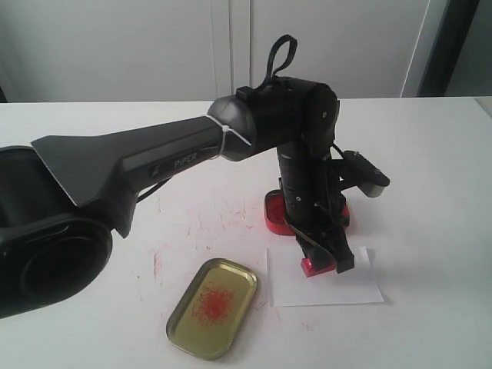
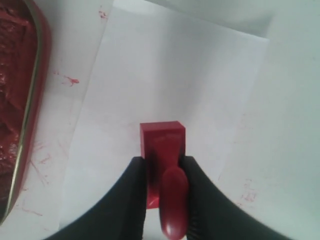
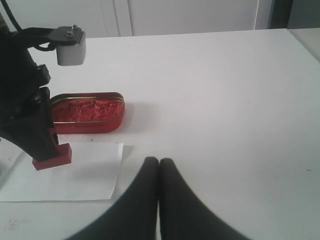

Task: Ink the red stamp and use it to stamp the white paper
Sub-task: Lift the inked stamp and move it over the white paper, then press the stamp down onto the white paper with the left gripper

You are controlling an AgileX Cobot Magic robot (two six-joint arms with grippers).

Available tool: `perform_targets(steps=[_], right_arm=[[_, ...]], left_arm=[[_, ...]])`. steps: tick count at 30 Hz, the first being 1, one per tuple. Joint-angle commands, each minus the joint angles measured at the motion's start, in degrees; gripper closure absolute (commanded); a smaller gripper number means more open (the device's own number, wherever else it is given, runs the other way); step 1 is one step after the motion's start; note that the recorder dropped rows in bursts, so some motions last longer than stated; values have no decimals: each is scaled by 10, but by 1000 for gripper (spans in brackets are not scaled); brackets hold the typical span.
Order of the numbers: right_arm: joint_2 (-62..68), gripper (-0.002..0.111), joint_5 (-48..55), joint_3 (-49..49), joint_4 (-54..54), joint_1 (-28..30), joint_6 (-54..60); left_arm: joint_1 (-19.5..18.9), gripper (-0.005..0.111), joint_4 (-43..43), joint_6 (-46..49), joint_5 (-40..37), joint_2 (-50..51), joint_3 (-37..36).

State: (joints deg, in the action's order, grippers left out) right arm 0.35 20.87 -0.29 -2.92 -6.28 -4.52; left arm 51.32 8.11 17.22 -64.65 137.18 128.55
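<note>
My left gripper (image 2: 165,161) is shut on the red stamp (image 2: 162,137), its black fingers clamped on either side of the round knob. The stamp's flat base (image 1: 315,267) is held face down above the white paper (image 1: 330,290), near the middle of the sheet's width, and does not touch it yet. The right wrist view shows the same stamp (image 3: 52,156) above the paper (image 3: 75,175) under the left gripper. My right gripper (image 3: 159,161) is shut with nothing in it, hovering over bare table beside the paper. It is out of the exterior view.
The open red ink tin (image 1: 274,211) stands just behind the paper, partly hidden by the left arm. A gold lid (image 1: 213,306) with a red smudge lies front left of the paper. Red scratch marks (image 1: 207,223) dot the white tabletop.
</note>
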Motion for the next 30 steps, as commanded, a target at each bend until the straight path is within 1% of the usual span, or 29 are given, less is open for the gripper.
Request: perform_targets(steps=[1, 16, 24, 27, 30], right_arm=[[-3, 108, -8, 3, -2, -2, -3], [-3, 108, -8, 3, -2, -2, -3], [-3, 108, -8, 3, -2, -2, -3], [-3, 108, -8, 3, -2, -2, -3], [-3, 108, -8, 3, -2, -2, -3]], left_arm=[[4, 107, 2, 6, -53, -13, -1], [4, 107, 1, 7, -53, 6, -1], [4, 107, 0, 7, -37, 23, -2], [4, 107, 3, 7, -25, 33, -20], [4, 107, 5, 7, -29, 45, -31]])
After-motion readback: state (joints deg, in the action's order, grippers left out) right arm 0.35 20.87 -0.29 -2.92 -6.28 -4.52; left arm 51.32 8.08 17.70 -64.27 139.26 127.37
